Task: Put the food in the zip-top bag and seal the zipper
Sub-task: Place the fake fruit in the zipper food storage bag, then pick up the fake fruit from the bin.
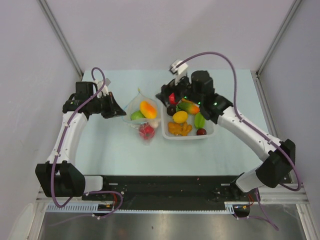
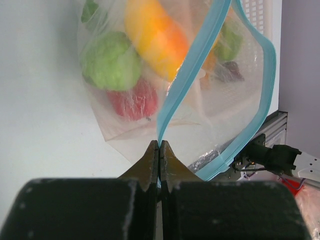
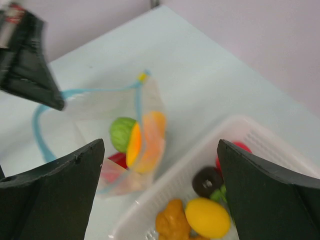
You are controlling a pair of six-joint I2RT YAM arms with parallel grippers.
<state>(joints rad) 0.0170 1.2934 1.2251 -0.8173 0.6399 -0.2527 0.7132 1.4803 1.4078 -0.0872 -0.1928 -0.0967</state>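
Left gripper (image 2: 159,145): you're pinching the zipper (image 2: 192,70), arm reaching forward.
Right gripper (image 3: 160,145): you're hovering, jaws spread, over the basket (image 1: 190,137).

Your left gripper (image 2: 159,146) is pinched tight on the zipper (image 2: 184,82), elbow bent. Your right gripper (image 3: 159,150) hangs wide open, arm reaching forward.

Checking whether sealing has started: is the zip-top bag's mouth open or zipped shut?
Open. The two strips of the zipper bow apart in a wide loop; the left gripper pinches one.
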